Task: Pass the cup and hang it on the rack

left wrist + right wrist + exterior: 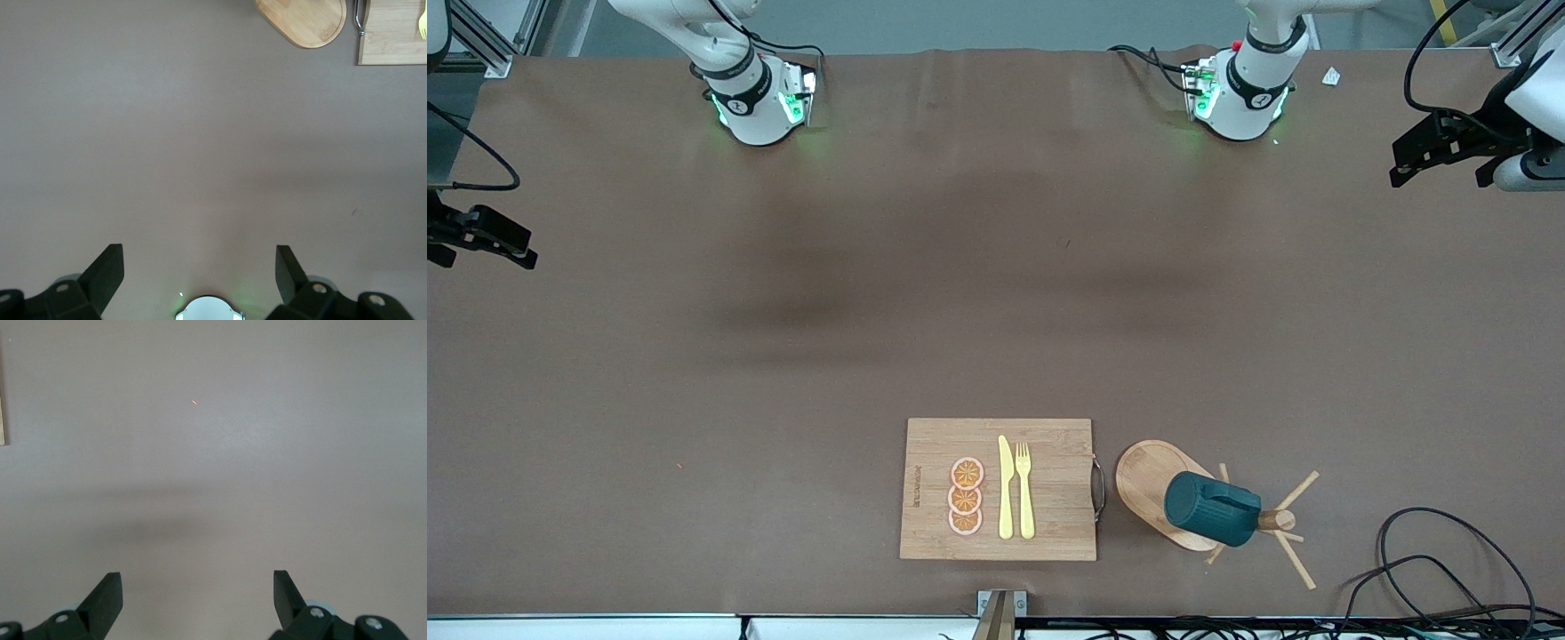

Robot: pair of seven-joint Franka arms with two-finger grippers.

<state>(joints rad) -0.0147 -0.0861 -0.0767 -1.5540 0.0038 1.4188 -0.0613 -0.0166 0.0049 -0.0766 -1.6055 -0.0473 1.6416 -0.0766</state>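
Cup hung on rack, beside cutting board. Left gripper & right gripper up over bare table, both spread wide, holding nothing, waiting.

The left gripper is hovering over bare tabletop, its fingers spread wide and holding nothing. The rack's oval base is lying beside a cutting board carrying a yellow fork.

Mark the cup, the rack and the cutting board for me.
cup (1211, 508), front view, on its dark teal side wall.
rack (1143, 476), front view, on the bare part of its oval base.
cutting board (1054, 489), front view, on bare wood beside the fork.
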